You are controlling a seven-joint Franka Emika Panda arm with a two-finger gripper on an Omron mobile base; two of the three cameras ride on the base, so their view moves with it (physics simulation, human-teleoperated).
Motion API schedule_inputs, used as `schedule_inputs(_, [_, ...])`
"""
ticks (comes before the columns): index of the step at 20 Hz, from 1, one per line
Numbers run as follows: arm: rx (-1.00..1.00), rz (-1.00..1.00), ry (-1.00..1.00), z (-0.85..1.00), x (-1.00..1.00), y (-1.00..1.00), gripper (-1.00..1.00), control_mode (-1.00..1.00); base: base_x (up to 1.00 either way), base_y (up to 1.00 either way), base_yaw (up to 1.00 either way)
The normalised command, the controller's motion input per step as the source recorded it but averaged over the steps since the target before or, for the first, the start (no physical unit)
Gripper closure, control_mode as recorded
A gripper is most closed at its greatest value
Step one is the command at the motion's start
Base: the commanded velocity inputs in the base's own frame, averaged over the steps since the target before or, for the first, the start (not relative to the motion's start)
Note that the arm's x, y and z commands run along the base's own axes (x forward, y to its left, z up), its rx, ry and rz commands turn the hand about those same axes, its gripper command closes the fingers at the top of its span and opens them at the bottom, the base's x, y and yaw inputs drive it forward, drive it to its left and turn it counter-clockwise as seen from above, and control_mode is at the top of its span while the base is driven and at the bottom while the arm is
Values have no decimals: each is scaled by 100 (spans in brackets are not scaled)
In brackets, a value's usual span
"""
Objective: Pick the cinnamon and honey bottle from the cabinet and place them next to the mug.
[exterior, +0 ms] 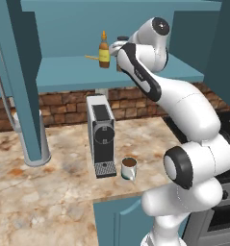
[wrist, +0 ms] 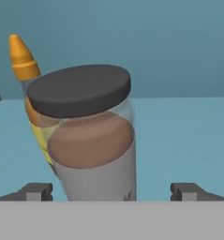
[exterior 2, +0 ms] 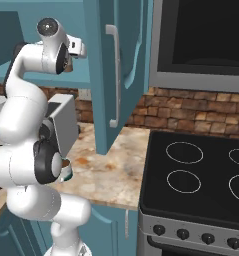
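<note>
Up close: cinnamon hides honey bottle.

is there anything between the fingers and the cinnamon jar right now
Nothing visible. In the hand view the cinnamon sits straight ahead of the open gripper, a finger on each side. The honey bottle stands behind the jar, not in front of it.

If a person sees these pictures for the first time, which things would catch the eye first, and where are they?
The big white arm reaches up into the blue cabinet. Its open gripper faces a brown jar with a dark lid, which stands between the fingertips but is not yet held. A honey bottle with an orange cap stands beside the jar, and a white mug waits on the counter by the coffee machine.
</note>
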Motion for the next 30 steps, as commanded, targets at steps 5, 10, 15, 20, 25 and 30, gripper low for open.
schedule_inputs(5, [0,0,0,0,8,0,-100,-100,0,0,0])
schedule_inputs(10, [0,0,0,0,8,5,-100,-100,0,0,0])
schedule_inputs(15, [0,0,0,0,7,3,-100,-100,0,0,0])
schedule_inputs(20, [0,0,0,0,0,0,100,-100,0,0,0])
schedule_inputs(25, [0,0,0,0,0,0,100,-100,0,0,0])
schedule_inputs(30, [0,0,0,0,-2,0,100,-100,0,0,0])
